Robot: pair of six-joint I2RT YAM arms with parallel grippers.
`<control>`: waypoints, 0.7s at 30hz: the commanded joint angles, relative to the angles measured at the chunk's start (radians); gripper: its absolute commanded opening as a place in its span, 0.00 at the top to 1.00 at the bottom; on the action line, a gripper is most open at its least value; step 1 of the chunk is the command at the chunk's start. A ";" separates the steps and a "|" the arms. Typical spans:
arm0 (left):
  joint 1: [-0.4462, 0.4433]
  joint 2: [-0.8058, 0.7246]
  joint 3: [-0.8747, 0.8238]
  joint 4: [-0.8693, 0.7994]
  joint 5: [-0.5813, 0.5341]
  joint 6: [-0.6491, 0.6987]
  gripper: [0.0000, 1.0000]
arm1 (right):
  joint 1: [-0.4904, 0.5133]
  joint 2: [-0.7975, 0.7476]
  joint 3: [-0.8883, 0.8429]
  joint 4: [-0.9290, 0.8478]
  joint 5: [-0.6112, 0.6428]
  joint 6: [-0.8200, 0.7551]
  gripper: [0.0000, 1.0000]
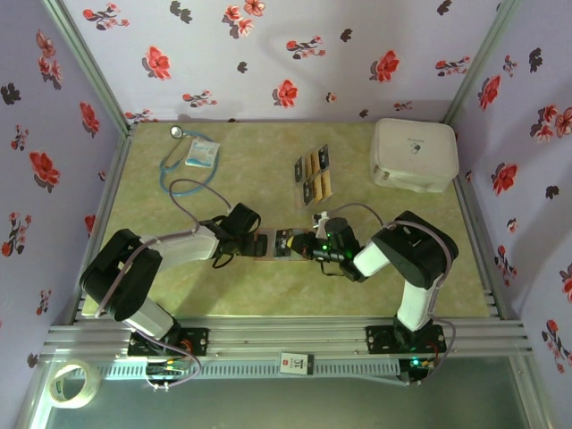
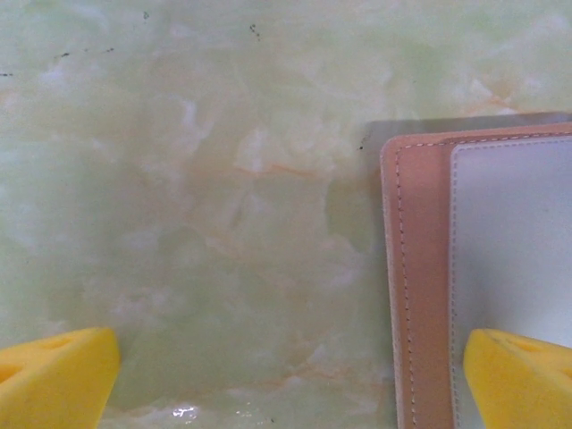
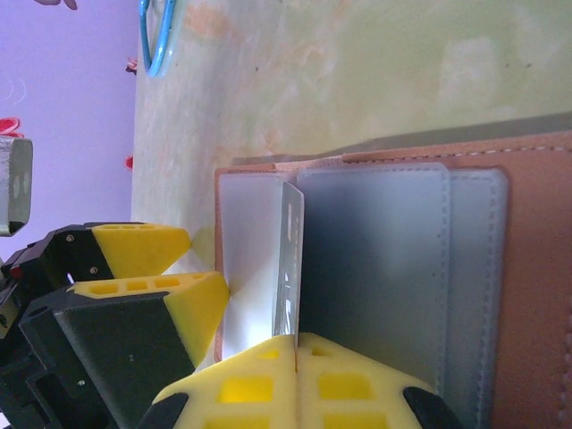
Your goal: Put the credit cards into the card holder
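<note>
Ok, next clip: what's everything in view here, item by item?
credit cards: several, black and yellow-orange, back centre of table
held card: one, seen edge-on, standing in the open card holder
card holder: one, reddish-brown, greyish pockets, table centre
white case: one, back right
stethoscope: one, blue, back left
packet: one, white-blue, beside stethoscope
tape roll: one, clear, near-left corner, off the table
left end effector: yellow fingers, open, at holder's edge
right end effector: yellow fingers, shut on held card

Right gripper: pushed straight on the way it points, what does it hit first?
Probably the card holder. The right gripper, jaws shut on a card, points at its clear pockets, so the card's edge would touch there first; depth is unclear.
</note>
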 commanded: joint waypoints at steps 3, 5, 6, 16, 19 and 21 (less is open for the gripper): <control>0.001 0.019 -0.018 0.004 -0.010 0.017 0.00 | 0.007 0.025 0.011 -0.029 -0.019 0.007 1.00; 0.001 0.018 -0.020 0.003 -0.011 0.016 0.00 | 0.007 0.021 0.011 -0.033 -0.017 0.008 1.00; 0.001 0.017 -0.020 0.003 -0.011 0.018 0.00 | 0.006 0.020 0.011 -0.035 -0.016 0.008 1.00; 0.001 0.015 -0.010 -0.048 -0.050 0.031 0.00 | 0.001 -0.051 -0.006 -0.064 0.002 0.004 1.00; -0.001 0.023 -0.001 -0.068 -0.068 0.037 0.00 | -0.005 -0.084 -0.003 -0.085 0.004 -0.001 1.00; -0.005 0.027 0.005 -0.083 -0.086 0.046 0.00 | -0.011 -0.113 -0.003 -0.102 0.008 -0.005 1.00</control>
